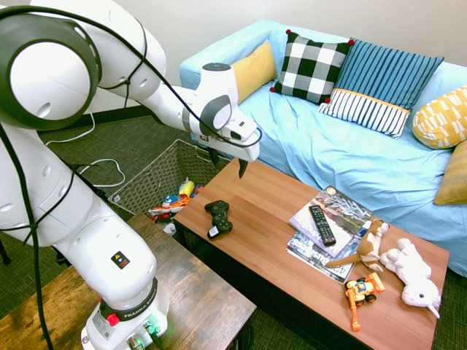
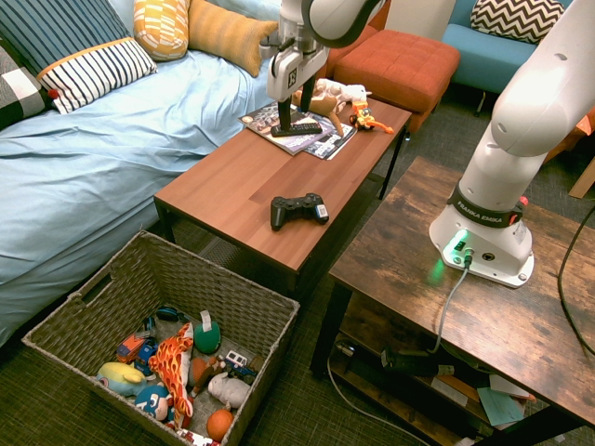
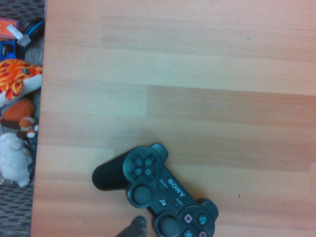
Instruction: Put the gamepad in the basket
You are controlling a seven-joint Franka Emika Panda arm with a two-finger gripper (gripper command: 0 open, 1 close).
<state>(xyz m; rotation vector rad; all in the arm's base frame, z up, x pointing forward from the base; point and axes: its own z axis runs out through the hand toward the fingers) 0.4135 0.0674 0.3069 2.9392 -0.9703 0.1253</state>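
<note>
Hovering open hand (image 1: 228, 162) above table (image 1: 277, 226), gamepad (image 1: 217, 216) lying untouched

Bare wood surrounds the gamepad (image 1: 217, 217) on the coffee table (image 1: 270, 233), nothing crowding it. The magazines (image 1: 328, 226) and remote (image 1: 322, 224) lie well apart from the gamepad; the toy-filled basket (image 2: 102, 307) stands open-topped

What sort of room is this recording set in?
Most likely a living room or playroom: a blue-covered sofa with cushions, a low wooden coffee table holding magazines and a remote, and a wicker basket of toys.
</note>
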